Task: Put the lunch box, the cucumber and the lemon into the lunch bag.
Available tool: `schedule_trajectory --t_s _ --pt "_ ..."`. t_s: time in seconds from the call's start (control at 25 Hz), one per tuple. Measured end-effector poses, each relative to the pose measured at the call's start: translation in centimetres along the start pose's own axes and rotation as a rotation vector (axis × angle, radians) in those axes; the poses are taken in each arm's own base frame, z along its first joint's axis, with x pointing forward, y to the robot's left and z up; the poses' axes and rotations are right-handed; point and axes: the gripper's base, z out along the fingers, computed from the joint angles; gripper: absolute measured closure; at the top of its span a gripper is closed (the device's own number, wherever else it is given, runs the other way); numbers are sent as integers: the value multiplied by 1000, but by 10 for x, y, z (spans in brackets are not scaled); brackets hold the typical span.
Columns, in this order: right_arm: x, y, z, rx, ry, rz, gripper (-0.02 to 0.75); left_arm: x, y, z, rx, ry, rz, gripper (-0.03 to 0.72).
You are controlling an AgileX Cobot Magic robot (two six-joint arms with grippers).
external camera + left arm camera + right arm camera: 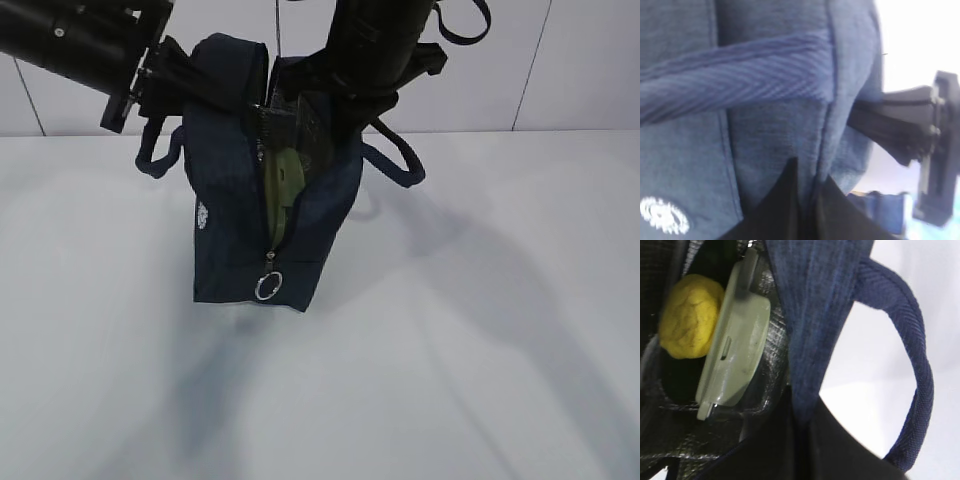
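- White table top (480, 400), smooth and matte, fills the lower two thirds of the exterior view.
- Back wall (590, 70) behind it, pale grey-white panels split by thin dark slanted seams.
- Light soft, from above; broad grey shadows fall across the table surface toward the front and the right.

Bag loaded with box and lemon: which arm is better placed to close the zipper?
Probably neither yet: both tools pinch lunch bag walls. Right holds the wall beside the lunch box and lemon, nearer the zipper ring.
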Motion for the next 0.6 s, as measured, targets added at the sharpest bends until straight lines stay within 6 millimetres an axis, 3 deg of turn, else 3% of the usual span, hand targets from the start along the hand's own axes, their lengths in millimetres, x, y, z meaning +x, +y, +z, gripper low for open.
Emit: schedule_trajectory --t_s 0.24,0.48,0.6 --pt "13 -8 -7 77 20 -4 737 2 -1 14 14 19 -41 703" --pt "23 -11 4 97 72 -3 737 2 26 45 54 71 -150 703" --pt "24 -11 5 99 76 -3 736 2 32 51 56 81 -168 703"
